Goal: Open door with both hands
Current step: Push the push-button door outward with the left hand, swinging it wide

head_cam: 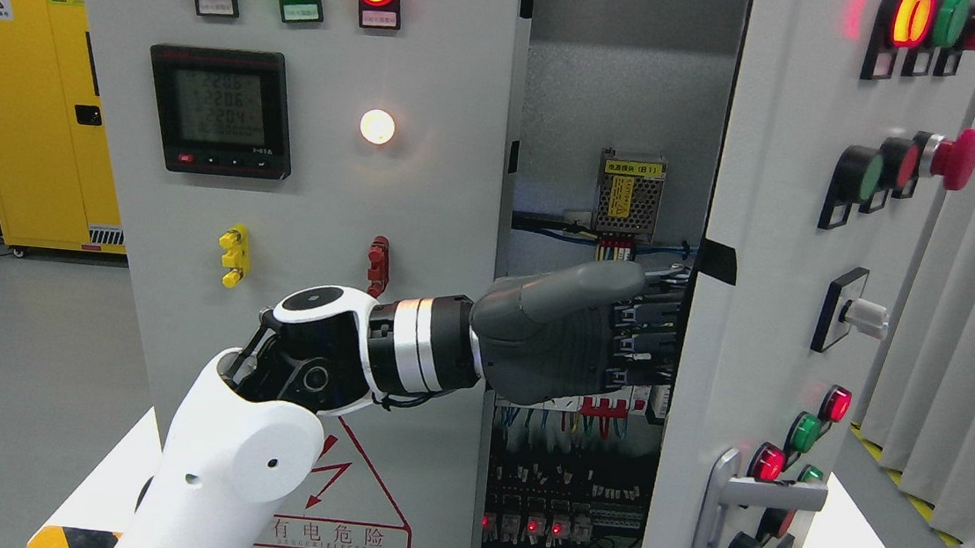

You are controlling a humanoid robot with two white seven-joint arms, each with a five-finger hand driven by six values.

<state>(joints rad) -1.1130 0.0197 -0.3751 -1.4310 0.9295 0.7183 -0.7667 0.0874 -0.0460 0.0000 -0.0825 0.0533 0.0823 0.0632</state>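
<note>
The left hand hooks its fingers around the half-open cabinet door, leaving more swing to go.

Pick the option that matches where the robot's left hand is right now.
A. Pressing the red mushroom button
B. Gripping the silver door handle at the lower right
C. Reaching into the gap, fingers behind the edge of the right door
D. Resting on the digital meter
C: the left hand extends into the open gap, its fingers hidden behind the right door's edge, far from the silver handle.

Bright, even, sharp; lamp glare.
</note>
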